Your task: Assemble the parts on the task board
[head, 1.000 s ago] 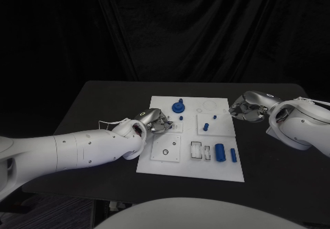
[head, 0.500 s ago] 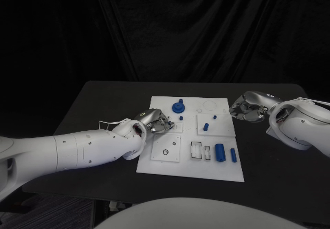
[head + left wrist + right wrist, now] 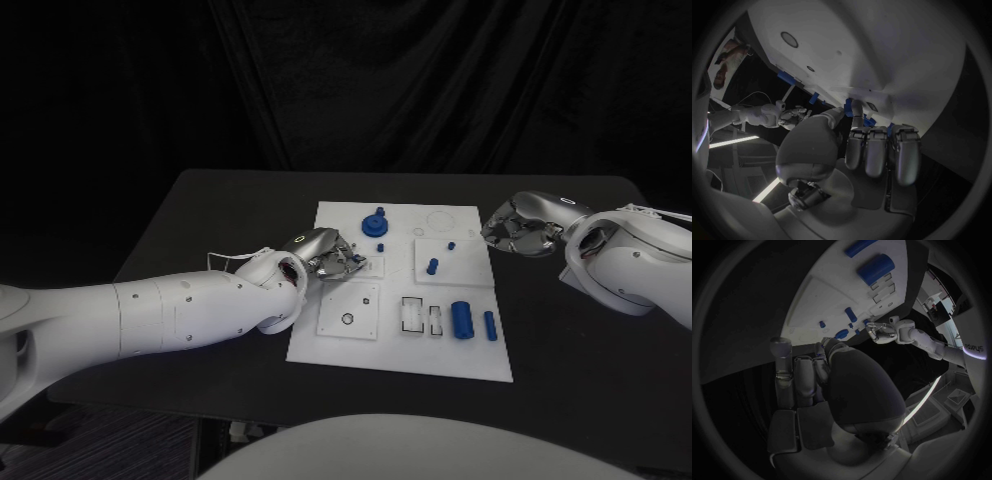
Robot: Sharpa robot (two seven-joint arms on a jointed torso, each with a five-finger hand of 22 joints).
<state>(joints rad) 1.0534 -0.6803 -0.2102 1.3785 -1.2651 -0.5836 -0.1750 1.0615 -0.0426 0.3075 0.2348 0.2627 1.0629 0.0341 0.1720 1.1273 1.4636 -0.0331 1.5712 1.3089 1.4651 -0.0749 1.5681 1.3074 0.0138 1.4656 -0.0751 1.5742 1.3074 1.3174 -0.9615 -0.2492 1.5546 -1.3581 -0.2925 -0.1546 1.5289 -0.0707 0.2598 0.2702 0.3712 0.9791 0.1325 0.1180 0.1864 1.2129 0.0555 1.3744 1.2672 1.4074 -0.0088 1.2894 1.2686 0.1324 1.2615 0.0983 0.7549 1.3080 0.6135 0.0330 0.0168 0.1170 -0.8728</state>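
Note:
The white task board [image 3: 404, 352] lies in the middle of the black table. A blue round knob [image 3: 376, 222] and two blue pegs [image 3: 431, 266] [image 3: 379, 247] stand in its far half. A thick blue cylinder [image 3: 462, 319] and a thin one [image 3: 490, 324] lie at its near right. My left hand [image 3: 332, 255] rests at the board's left edge with its fingers [image 3: 876, 150] curled in, and it holds a small blue piece between thumb and index finger. My right hand [image 3: 519, 226] hangs at the right edge, also with curled fingers [image 3: 795, 375]. Blue pieces show just behind my left fingertips.
Several white square insets sit on the board [image 3: 817, 305], one [image 3: 349, 310] near my left arm and a slotted one [image 3: 423, 315] beside the cylinders. Bare black table [image 3: 216, 215] surrounds the board. A dark curtain hangs behind.

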